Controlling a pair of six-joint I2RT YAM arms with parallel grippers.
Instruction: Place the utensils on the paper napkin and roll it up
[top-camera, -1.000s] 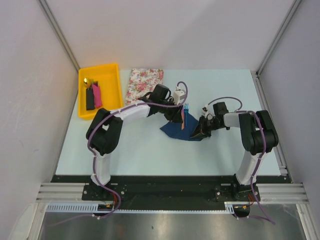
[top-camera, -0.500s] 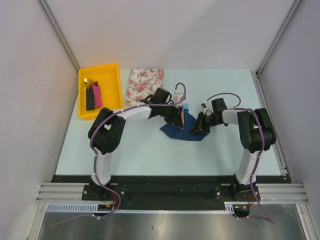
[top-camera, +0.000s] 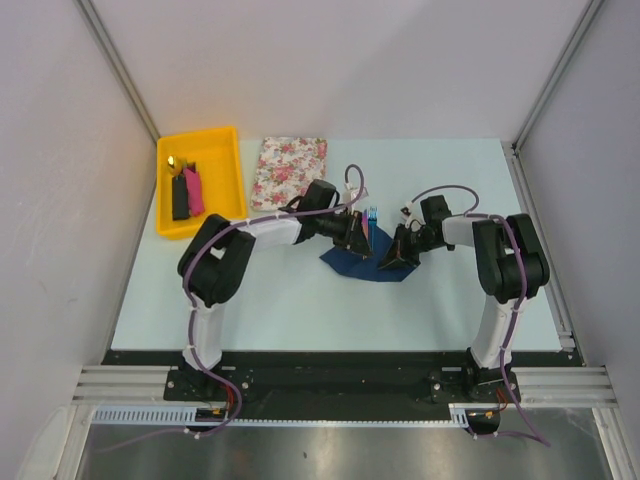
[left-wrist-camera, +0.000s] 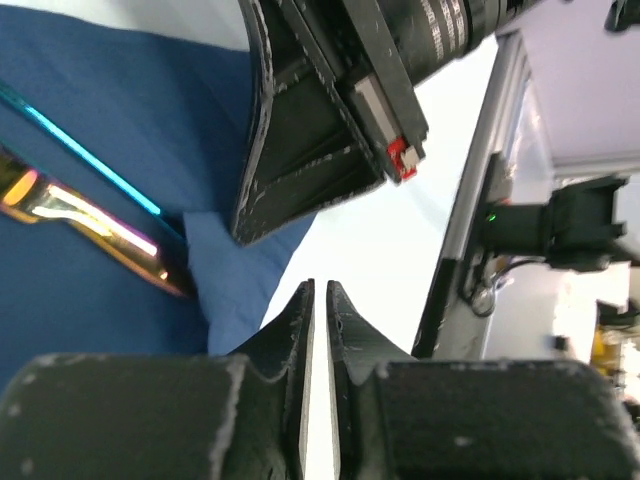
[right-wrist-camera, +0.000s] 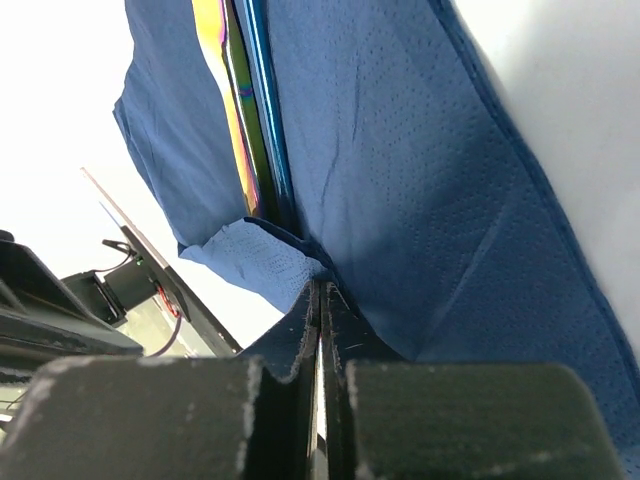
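L hand (left-wrist-camera: 320, 290), R hand (right-wrist-camera: 320, 290) moved inward; 2 utensils (right-wrist-camera: 250, 120) on 1 napkin (right-wrist-camera: 420, 180).

1. The dark navy paper napkin (top-camera: 360, 265) lies rumpled, near the floral mat (top-camera: 288, 170) but clear of its right-hand near corner. One corner is folded over, showing a paler underside.
2. The two slender utensils (top-camera: 371, 218) rest lengthwise on the napkin. The blue-handled utensil (right-wrist-camera: 268, 120) lies beside the tan-orange utensil (right-wrist-camera: 222, 90), which gleams iridescent.

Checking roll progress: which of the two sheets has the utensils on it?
The plain dark navy napkin holds the utensils; the floral mat lies apart beside the yellow tray.
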